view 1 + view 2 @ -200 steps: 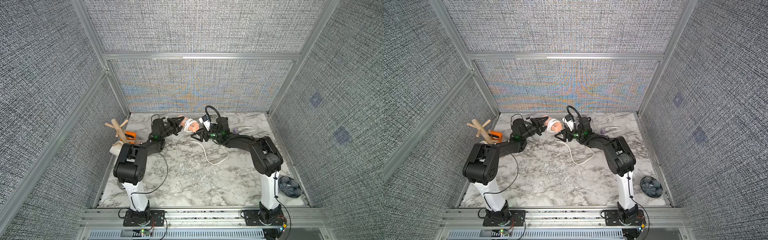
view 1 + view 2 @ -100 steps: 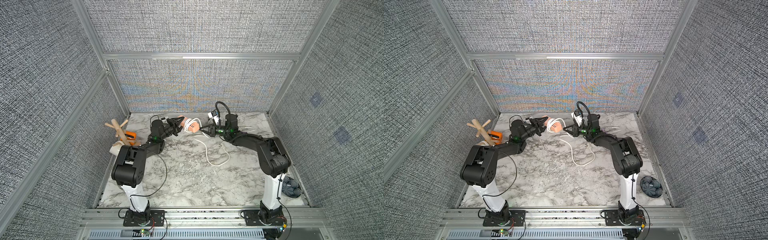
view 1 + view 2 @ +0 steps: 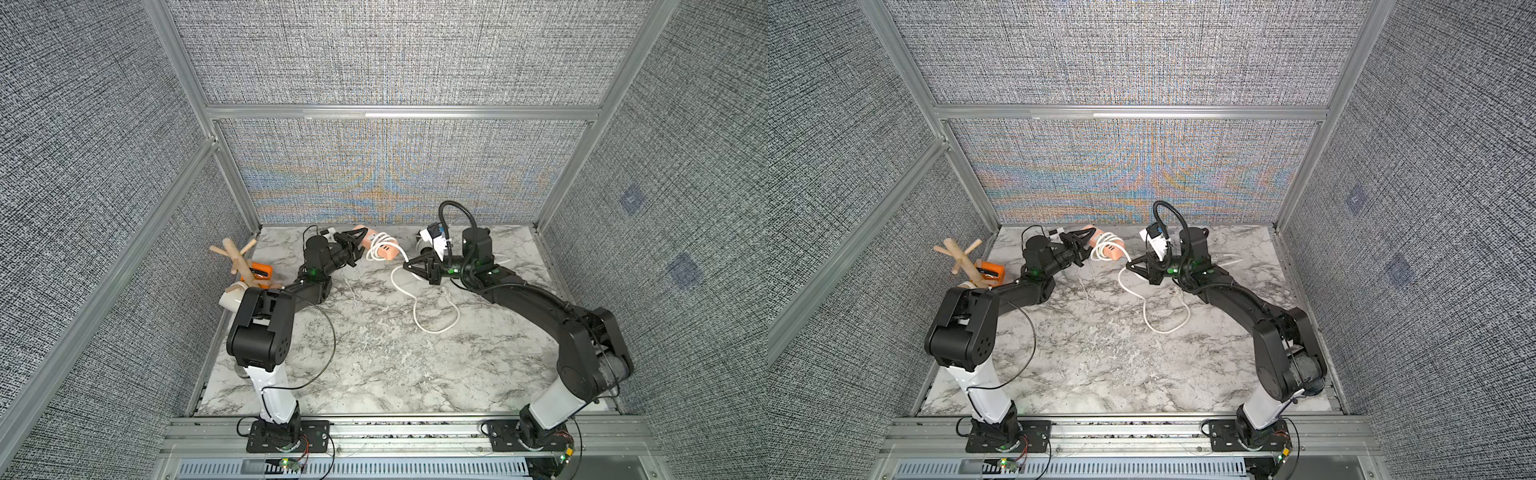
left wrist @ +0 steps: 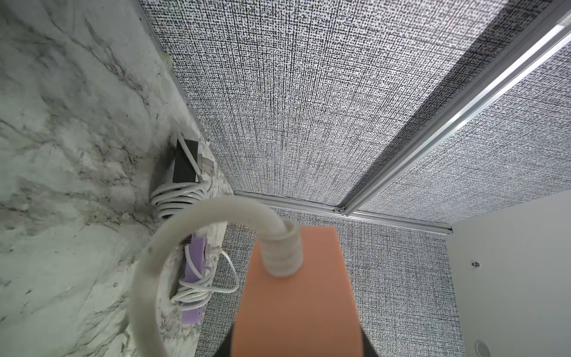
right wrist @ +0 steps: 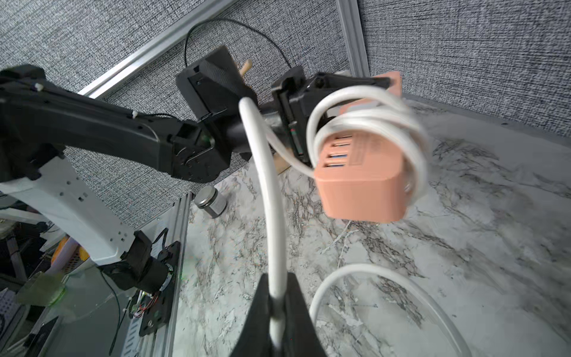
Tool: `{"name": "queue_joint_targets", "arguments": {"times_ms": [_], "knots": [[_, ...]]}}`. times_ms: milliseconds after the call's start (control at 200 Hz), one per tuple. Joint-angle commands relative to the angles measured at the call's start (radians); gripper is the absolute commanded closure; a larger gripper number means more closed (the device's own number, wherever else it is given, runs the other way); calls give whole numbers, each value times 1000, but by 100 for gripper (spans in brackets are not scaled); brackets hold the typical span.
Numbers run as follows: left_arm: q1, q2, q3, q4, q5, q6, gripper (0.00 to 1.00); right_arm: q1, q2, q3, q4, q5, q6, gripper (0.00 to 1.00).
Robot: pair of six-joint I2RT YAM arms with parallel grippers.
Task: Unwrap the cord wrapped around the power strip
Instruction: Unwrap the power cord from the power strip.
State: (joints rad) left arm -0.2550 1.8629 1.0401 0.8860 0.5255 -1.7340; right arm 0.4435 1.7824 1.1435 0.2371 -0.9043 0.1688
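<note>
Gripped by one end in the left gripper point(image 3: 361, 243), off the marble table point(image 3: 374, 365) near its 12 o'clock edge: peach power strip point(image 3: 380, 249) with white cord point(image 5: 268, 201) looped round it. At the strip's 4 o'clock, right gripper point(image 3: 409, 262) pinched tight on a freed length of cord, slack trailing toward 6 o'clock.

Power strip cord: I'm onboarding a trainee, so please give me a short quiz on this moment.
1. True or false: the left hand grips the peach power strip.
2. The right hand is shut on: A nothing; B the white cord; C the strip's body.
3. Is the cord fully unwrapped?
Key: 1 true; 2 B; 3 no, loops circle the strip.
</note>
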Motion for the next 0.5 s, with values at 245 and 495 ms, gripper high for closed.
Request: {"name": "queue_joint_targets", "arguments": {"times_ms": [245,495], "knots": [[-6,-3,11,43,-44,-5,99,84,-21,-162,122,291,15,100],[-4,-54,-16,41,18,-16,99,99,74,-139,101,525,87,100]]}}
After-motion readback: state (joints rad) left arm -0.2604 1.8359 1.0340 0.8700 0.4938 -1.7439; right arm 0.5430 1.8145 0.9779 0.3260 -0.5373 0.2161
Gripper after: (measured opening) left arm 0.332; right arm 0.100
